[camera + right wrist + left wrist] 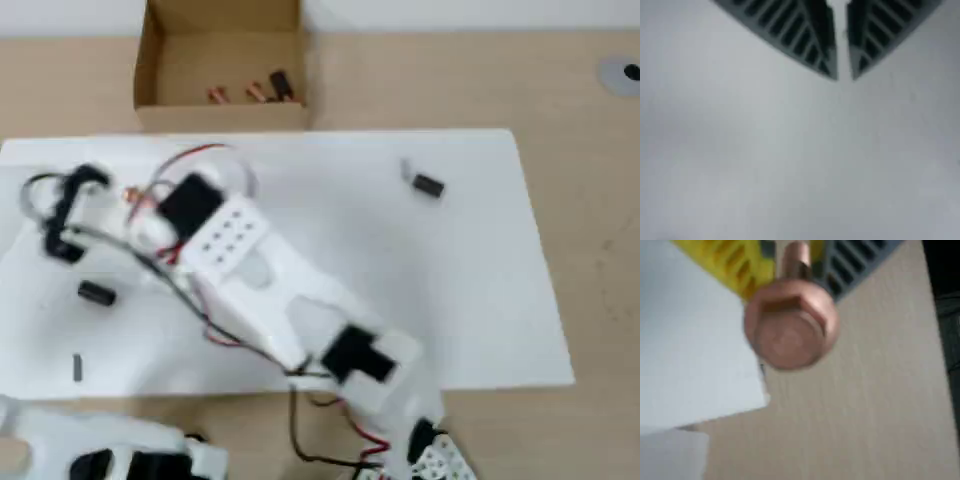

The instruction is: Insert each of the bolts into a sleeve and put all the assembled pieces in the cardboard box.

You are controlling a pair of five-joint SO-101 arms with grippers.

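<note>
With our left claw (792, 262) clamped on a copper bolt (790, 332) and right claw (842, 75) nearly together, empty, we judge insertion comes next, needing its shank aligned with a black sleeve (97, 293).

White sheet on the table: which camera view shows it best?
The high view: the white sheet shows nearly its whole outline there. The left wrist view catches one corner of it; the right wrist view, a plain patch of it.

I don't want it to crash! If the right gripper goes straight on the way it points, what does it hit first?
Probably the flat white sheet below it. The right gripper points at a bare part of it, though depth is unclear.
</note>
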